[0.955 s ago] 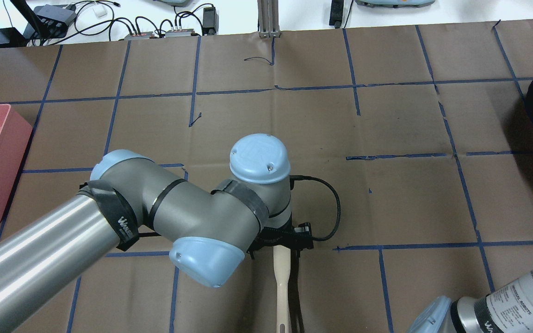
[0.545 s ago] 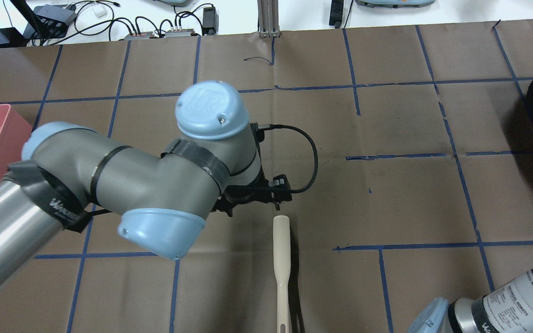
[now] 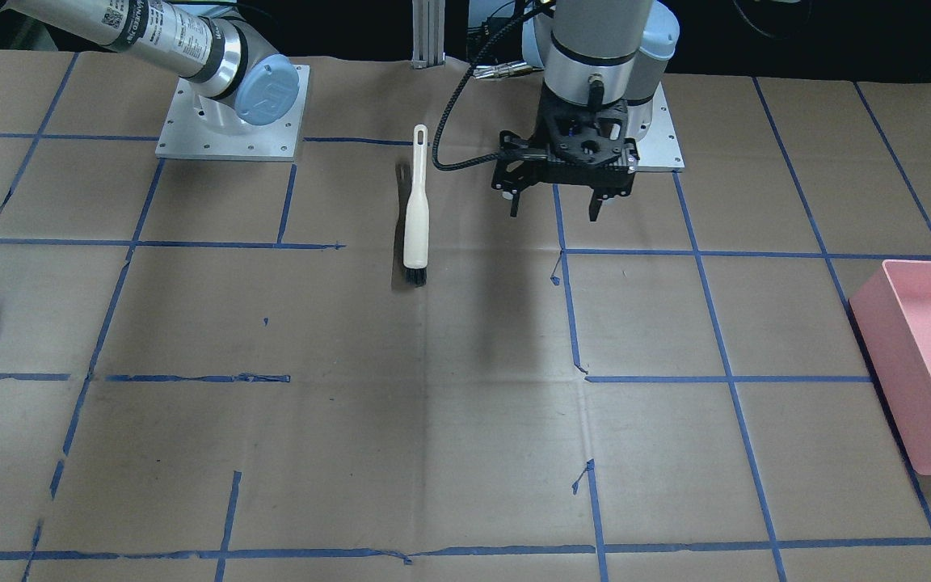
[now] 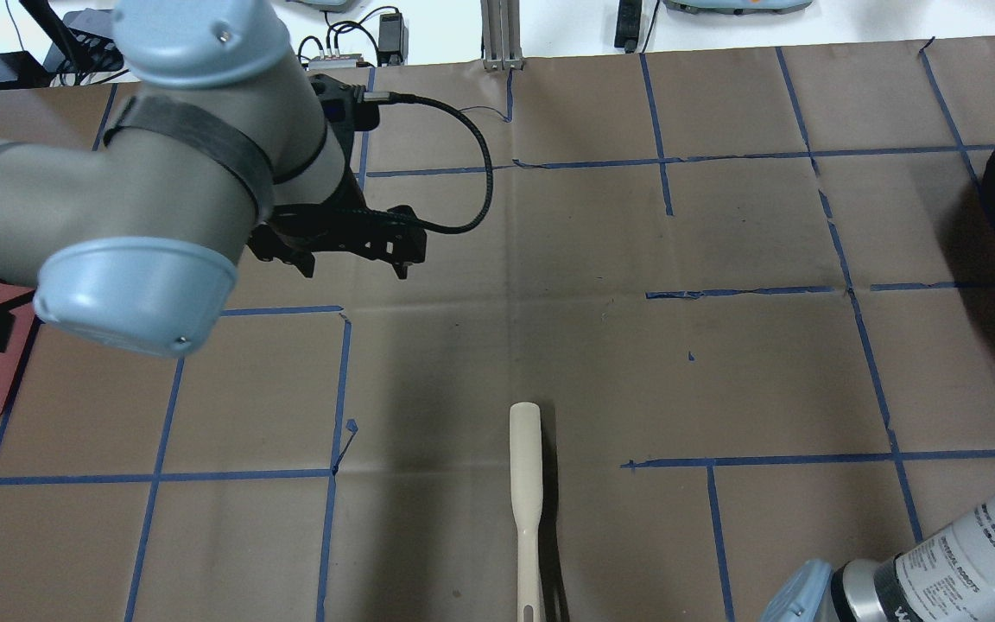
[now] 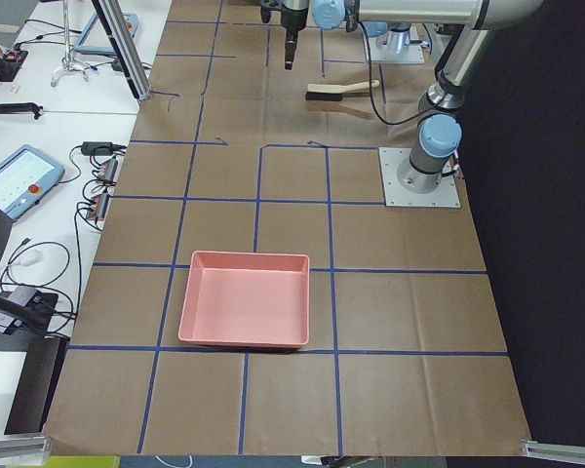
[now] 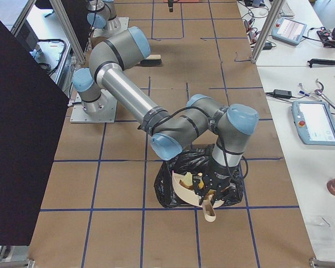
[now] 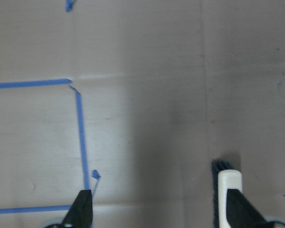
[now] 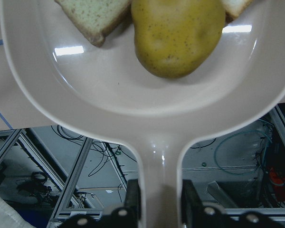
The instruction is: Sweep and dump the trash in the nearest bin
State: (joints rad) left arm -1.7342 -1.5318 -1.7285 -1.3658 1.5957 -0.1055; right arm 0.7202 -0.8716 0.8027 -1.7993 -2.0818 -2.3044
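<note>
Three pieces of trash (image 8: 175, 38) lie in the dustpan (image 8: 152, 118). Right gripper (image 8: 161, 199) clamps its handle at the black bag (image 6: 166, 192). Left gripper (image 3: 554, 208) spread wide, empty, brush (image 3: 415, 218) lying apart.

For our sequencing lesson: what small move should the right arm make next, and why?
Probably tip the cream plastic dustpan mouth-down: the right gripper holds it over the black bag-lined bin, with the yellow-brown potato-like lump and two white bread pieces lying in it.

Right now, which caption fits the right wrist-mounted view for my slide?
Right pincer grips a white dustpan carrying a yellow-brown lump and two bread pieces.
</note>
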